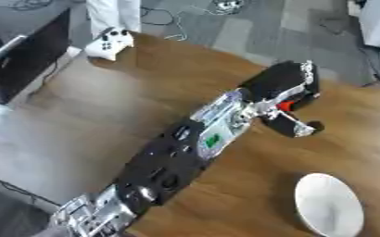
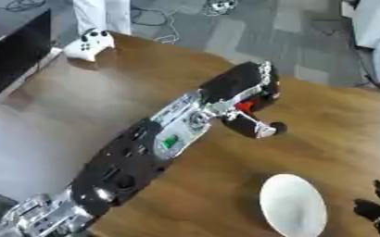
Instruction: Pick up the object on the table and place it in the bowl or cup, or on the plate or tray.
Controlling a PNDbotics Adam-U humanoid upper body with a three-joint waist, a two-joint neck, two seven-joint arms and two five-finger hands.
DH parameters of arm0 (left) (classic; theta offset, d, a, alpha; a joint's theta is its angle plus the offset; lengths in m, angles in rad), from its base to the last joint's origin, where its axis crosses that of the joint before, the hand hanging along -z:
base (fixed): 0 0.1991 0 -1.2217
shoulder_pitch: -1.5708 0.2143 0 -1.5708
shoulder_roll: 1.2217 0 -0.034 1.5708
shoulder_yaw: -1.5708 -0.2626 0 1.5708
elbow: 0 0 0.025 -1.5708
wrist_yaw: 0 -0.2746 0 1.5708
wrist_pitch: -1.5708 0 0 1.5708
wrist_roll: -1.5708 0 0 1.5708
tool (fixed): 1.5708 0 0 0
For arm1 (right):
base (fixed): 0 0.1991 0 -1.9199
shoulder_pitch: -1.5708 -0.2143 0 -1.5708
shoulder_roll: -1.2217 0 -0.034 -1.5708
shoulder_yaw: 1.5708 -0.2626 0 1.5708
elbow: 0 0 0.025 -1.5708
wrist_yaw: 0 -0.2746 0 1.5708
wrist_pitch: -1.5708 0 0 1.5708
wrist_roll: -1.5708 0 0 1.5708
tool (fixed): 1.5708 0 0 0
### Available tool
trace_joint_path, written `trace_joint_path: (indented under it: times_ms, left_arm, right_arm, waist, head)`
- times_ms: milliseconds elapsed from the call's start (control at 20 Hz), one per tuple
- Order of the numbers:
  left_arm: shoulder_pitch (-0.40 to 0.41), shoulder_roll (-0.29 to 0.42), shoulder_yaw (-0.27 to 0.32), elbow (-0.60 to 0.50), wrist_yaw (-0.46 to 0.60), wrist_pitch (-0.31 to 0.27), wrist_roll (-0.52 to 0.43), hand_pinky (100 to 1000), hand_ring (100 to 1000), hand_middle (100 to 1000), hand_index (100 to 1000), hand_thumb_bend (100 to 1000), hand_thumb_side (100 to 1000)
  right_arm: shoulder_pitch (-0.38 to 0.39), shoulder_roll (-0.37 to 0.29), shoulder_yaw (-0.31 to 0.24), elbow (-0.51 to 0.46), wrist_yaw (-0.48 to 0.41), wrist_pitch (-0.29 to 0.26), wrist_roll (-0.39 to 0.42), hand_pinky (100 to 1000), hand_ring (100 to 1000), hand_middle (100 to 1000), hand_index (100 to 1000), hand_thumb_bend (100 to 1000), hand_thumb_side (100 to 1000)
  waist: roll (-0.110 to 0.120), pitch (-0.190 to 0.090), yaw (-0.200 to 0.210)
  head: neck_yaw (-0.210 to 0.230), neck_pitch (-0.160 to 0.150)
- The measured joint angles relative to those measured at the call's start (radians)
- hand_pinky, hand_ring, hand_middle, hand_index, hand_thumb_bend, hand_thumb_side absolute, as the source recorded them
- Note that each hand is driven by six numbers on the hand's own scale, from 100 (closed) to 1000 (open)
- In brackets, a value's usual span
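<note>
the left hand (image 2: 243, 90) reaches across the wooden tabletop (image 2: 323, 125), fingers curled over a small red object (image 2: 244, 106) tucked under the palm, thumb jutting out alongside. the object is mostly hidden; it looks small, light and probably stiff, best pinched across its sides. the white bowl (image 2: 293, 204) lies well apart, nearer the robot. the right hand (image 2: 378, 208) waits at the lower right edge, dark fingers relaxed.
</note>
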Motion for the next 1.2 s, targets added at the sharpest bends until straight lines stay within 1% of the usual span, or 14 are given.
trace_joint_path:
  times_ms: [250,500,650,800,850,1000,1100,1200]
  left_arm:
    - [0.000,-0.001,-0.036,-0.011,0.020,-0.008,-0.036,346,100,100,121,423,100]
    - [0.002,-0.019,-0.069,-0.009,0.037,-0.024,-0.065,351,100,100,122,417,100]
    - [0.002,-0.035,-0.087,-0.004,0.051,-0.034,-0.083,356,100,100,122,413,100]
    - [0.002,-0.046,-0.099,-0.001,0.057,-0.041,-0.095,358,100,100,122,412,100]
    - [0.002,-0.046,-0.102,0.002,0.058,-0.043,-0.098,358,100,100,122,422,100]
    - [0.002,-0.053,-0.105,0.005,0.059,-0.044,-0.104,356,100,100,123,409,100]
    - [0.002,-0.054,-0.108,0.010,0.059,-0.045,-0.107,355,100,100,123,424,100]
    - [0.002,-0.056,-0.111,0.015,0.059,-0.047,-0.108,353,100,100,124,406,100]
  right_arm:
    - [0.022,-0.021,-0.035,0.013,0.024,-0.020,-0.035,764,732,914,817,100,802]
    - [0.033,-0.040,-0.060,0.015,0.036,-0.027,-0.062,764,732,913,817,100,792]
    - [0.033,-0.046,-0.070,0.019,0.040,-0.028,-0.073,763,731,913,817,100,788]
    - [0.033,-0.049,-0.074,0.021,0.042,-0.030,-0.077,763,731,913,817,100,788]
    - [0.033,-0.050,-0.074,0.021,0.042,-0.029,-0.078,763,731,913,817,100,793]
    - [0.033,-0.054,-0.079,0.021,0.043,-0.029,-0.081,763,732,913,818,100,788]
    - [0.033,-0.054,-0.079,0.021,0.044,-0.029,-0.082,763,732,913,818,100,791]
    - [0.033,-0.054,-0.080,0.024,0.046,-0.030,-0.084,763,732,913,818,100,788]
  waist:
    - [0.018,-0.008,-0.012]
    - [0.042,-0.024,-0.017]
    - [0.051,-0.034,-0.017]
    - [0.057,-0.037,-0.019]
    - [0.058,-0.038,-0.021]
    - [0.062,-0.041,-0.025]
    - [0.064,-0.041,-0.025]
    - [0.067,-0.041,-0.029]
  head:
    - [-0.046,0.031]
    - [-0.101,0.080]
    - [-0.135,0.105]
    - [-0.162,0.118]
    - [-0.169,0.123]
    - [-0.186,0.131]
    - [-0.194,0.133]
    - [-0.205,0.133]
